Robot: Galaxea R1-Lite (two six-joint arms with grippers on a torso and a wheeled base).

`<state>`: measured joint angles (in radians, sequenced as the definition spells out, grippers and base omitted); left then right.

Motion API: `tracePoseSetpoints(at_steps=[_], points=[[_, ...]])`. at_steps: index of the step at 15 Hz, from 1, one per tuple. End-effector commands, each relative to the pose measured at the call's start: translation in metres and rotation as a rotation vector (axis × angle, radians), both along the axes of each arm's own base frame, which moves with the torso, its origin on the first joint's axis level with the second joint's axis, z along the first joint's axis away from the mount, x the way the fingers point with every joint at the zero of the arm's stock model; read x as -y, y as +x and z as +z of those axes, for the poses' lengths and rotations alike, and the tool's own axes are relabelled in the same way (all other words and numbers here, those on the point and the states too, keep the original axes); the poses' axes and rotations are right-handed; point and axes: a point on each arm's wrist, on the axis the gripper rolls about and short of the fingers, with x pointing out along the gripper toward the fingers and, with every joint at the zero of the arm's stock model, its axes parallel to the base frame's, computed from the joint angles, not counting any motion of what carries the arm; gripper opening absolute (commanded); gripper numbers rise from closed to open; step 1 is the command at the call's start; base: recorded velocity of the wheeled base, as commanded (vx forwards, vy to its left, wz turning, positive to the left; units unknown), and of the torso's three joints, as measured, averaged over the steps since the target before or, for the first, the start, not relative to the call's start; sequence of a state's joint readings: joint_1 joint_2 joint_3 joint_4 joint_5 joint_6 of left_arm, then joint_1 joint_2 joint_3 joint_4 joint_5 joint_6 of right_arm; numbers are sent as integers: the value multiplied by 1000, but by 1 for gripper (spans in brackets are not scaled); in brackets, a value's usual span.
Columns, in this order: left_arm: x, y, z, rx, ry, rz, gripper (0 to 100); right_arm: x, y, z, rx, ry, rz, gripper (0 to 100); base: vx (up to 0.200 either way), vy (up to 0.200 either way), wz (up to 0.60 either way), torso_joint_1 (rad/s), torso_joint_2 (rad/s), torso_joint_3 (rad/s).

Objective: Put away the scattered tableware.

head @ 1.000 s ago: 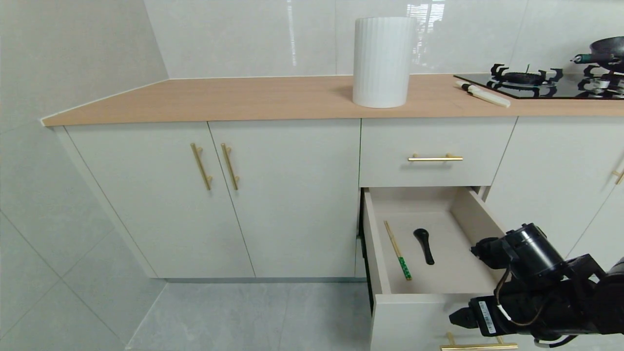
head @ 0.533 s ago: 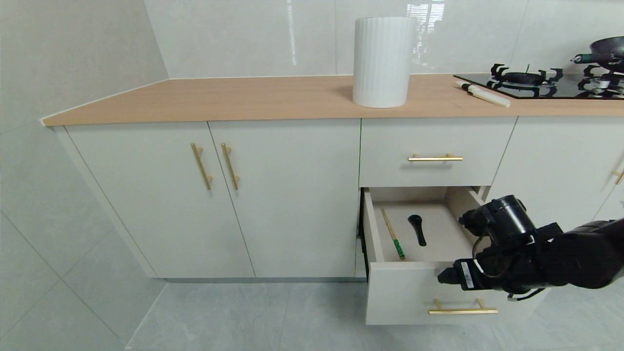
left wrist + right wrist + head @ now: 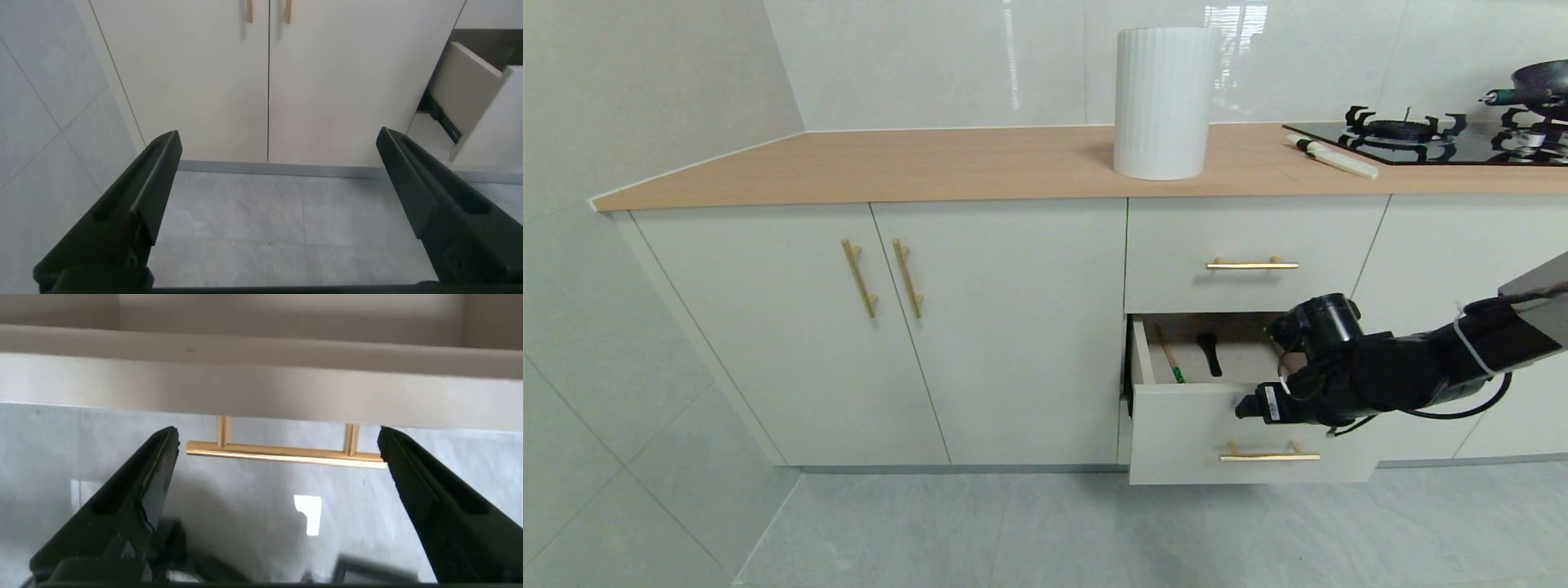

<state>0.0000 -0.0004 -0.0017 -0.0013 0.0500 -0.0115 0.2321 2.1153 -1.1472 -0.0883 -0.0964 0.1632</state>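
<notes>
Your right claw (image 3: 276, 434), spread wide, faces the partly open drawer (image 3: 1176, 425), gold handle (image 3: 1269, 455) at its six o'clock. Inside, chopsticks (image 3: 1168, 365) lie at nine o'clock of the black spoon (image 3: 1207, 354). Your left claw (image 3: 278, 139) gapes over floor (image 3: 270, 220).

chopsticks (image 3: 1168, 361) partly hidden, spoon (image 3: 1209, 355) fully in view

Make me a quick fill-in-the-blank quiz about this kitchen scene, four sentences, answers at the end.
1. The lower drawer is partly ____.
2. Inside it, beside the chopsticks, lies a black ____.
3. The white ribbed container stands on the wooden ____.
4. The right gripper is at the drawer's front, just above its gold ____.
Answers: open; spoon; countertop; handle.
</notes>
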Motion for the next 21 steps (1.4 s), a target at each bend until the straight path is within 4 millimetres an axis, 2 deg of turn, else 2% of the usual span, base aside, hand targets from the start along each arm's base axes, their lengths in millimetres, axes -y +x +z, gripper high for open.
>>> tracePoseSetpoints(at_steps=[1,4,9,10,21], points=[[0,0,0,0,-1,1,100,6,25,-12,10,5,-14,100,0,0,0,0,0,0],[0,0,0,0,-1,1,100,6,54,-11,72,13,-21,100,0,0,0,0,0,0],[0,0,0,0,-1,1,100,0,83,-25,119,21,-28,100,0,0,0,0,0,0],[0,0,0,0,-1,1,100,-1,87,-30,142,21,-33,100,0,0,0,0,0,0],[0,0,0,0,-1,1,100,0,111,-33,438,79,-82,100,0,0,0,0,0,0]])
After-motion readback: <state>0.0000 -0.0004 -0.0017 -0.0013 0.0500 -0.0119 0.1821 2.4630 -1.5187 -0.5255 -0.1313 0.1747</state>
